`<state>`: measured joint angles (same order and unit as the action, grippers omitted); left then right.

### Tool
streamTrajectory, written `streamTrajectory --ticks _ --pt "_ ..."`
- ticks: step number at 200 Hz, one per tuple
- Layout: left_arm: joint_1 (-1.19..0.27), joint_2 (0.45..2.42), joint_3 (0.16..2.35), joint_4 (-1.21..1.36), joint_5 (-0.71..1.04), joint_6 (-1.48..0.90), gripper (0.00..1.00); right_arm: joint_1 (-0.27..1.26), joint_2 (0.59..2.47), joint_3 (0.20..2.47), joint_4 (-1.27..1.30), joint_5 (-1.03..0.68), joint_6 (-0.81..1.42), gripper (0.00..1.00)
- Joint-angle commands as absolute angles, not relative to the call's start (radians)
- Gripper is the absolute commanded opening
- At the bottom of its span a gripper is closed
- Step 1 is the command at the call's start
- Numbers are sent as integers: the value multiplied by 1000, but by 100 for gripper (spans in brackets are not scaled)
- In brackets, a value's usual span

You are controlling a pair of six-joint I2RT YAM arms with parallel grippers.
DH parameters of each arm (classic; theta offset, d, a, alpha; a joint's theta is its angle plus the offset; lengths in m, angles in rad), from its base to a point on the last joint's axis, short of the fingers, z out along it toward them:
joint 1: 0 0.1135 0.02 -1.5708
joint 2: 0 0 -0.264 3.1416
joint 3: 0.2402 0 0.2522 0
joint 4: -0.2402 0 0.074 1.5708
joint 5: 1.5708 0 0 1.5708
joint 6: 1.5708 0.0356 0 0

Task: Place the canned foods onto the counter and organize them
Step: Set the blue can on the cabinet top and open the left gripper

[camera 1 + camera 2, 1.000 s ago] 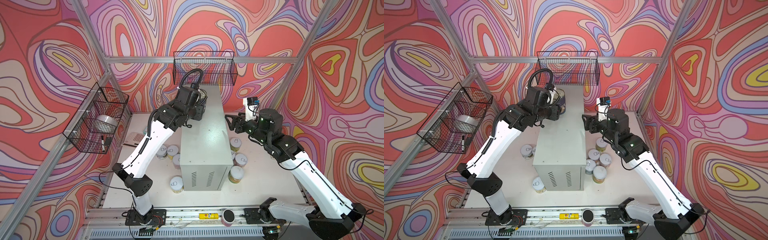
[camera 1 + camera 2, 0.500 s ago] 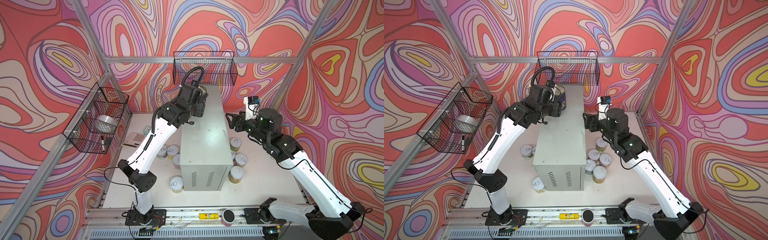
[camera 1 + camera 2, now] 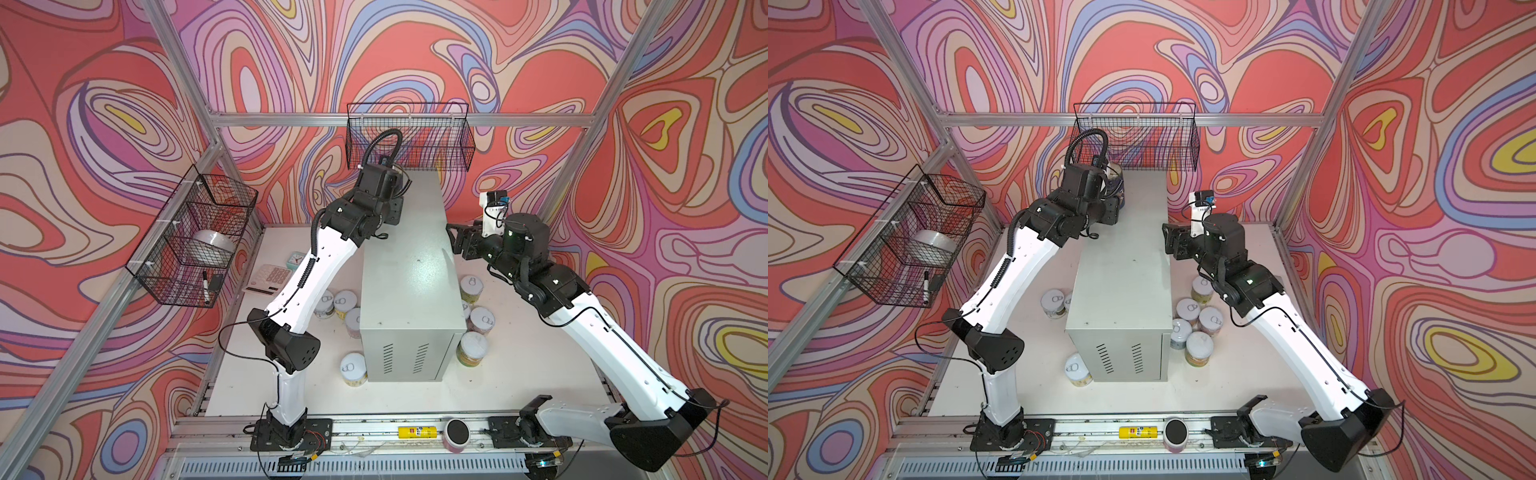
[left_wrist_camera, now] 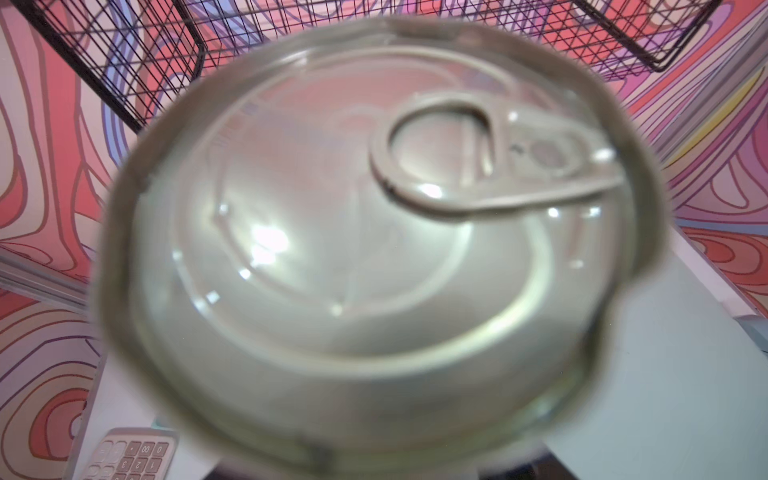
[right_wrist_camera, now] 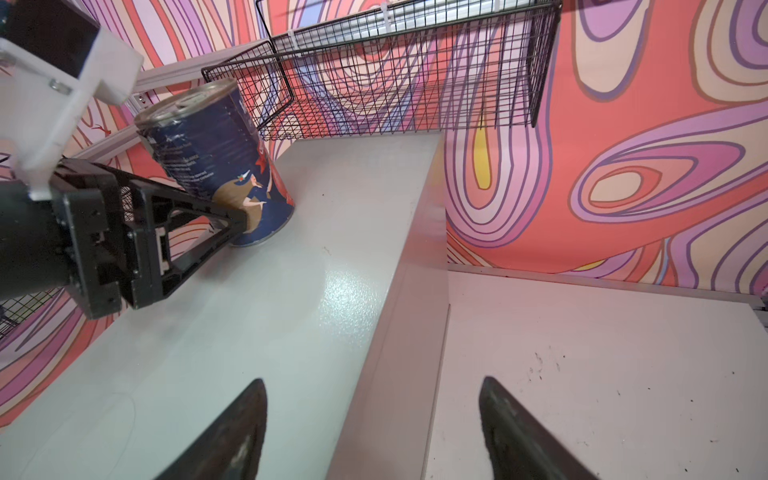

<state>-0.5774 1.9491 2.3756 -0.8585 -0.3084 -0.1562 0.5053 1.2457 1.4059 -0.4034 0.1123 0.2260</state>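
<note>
The tall dark-blue tin (image 5: pixel 224 158) stands tilted at the far left corner of the counter (image 3: pixel 407 270), its lower edge touching the glossy top. My left gripper (image 3: pixel 1116 190) is shut on it, one finger (image 5: pixel 232 218) pressing its side. The tin's silver pull-tab lid (image 4: pixel 374 249) fills the left wrist view. My right gripper (image 3: pixel 455 241) hangs open and empty over the counter's right edge (image 5: pixel 390 291). Short pastel tins stand on the white table: several to the counter's left (image 3: pixel 345 299), one at its front (image 3: pixel 353 370), several to its right (image 3: pixel 1200 347).
A black wire basket (image 3: pixel 409 137) hangs on the back wall just above the counter's far end. Another basket (image 3: pixel 195 245) on the left wall holds a pale bowl. A calculator (image 3: pixel 270 276) and a small clock (image 3: pixel 296 258) lie far left; a yellow tube (image 3: pixel 417 432) and a pink cylinder (image 3: pixel 456 434) rest on the front rail.
My left arm has carried the dark-blue tin farther back along the counter top toward the wall basket. The right arm has moved slightly.
</note>
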Motion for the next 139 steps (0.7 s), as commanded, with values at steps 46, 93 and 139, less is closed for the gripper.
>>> streamTrajectory --ticks 46,93,139 --pt "-534 2037 2492 -784 -296 -109 60 509 1264 1416 -379 141 221 83" --pt "-497 2106 2565 -759 -255 -131 60 510 1290 1434 -382 146 221 83" --pt "-485 2120 2571 -736 -199 -146 61 510 1296 1434 -376 148 222 83"
